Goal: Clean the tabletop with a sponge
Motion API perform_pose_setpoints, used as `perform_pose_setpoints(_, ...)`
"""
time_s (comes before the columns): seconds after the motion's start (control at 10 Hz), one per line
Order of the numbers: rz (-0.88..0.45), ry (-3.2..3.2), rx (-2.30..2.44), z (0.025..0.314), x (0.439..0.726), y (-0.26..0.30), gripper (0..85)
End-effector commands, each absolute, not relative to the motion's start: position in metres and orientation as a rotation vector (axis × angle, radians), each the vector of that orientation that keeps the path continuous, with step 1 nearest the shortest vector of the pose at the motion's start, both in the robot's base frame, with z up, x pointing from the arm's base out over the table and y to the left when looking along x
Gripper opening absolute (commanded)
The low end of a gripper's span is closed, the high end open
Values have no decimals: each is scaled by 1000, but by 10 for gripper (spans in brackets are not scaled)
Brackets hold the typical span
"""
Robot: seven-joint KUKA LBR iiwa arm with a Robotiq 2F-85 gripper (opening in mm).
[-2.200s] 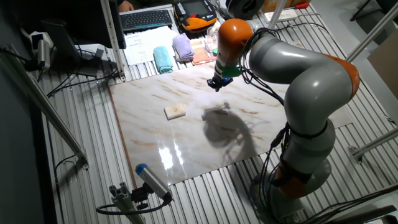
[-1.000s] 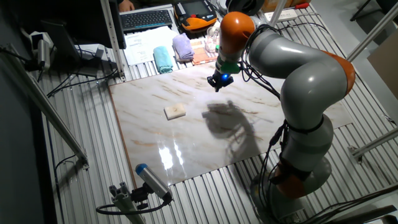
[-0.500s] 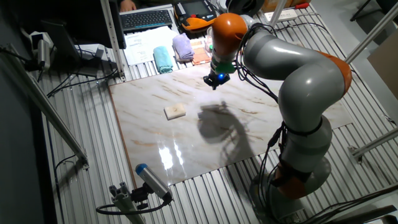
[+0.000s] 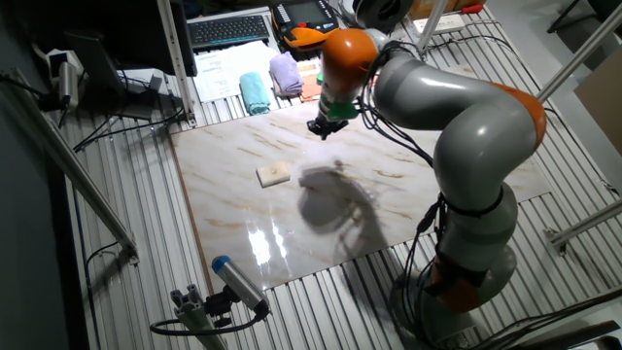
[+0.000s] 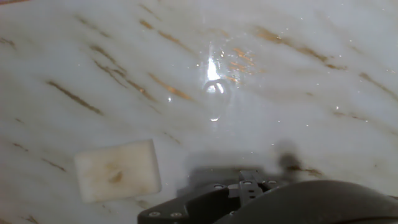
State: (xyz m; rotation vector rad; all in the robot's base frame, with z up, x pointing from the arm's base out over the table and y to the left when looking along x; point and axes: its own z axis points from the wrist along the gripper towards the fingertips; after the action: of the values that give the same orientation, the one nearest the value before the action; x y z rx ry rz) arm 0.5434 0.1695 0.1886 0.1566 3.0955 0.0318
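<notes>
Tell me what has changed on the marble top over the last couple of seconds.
The claw has swung leftward above the tabletop, toward the sponge, and its shadow has slid the same way. It has taken hold of nothing; whether it is open or shut cannot be told. The sponge lies where it lay, untouched, and the cloths behind the slab have not moved.

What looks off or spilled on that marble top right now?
In the hand view, a small clear droplet with scattered fine specks sits on the tabletop, looking like a spill. The sponge lies flat and untouched, apart from the gripper, which hovers above the slab. Nothing looks damaged.
</notes>
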Motion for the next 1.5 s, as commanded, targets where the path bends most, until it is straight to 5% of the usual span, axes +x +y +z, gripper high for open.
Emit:
perform_pose_setpoints(0.0, 23, 3095, 160, 184, 543, 175, 0)
perform_pose_setpoints(1.4, 59, 3102, 227, 144, 532, 252, 0)
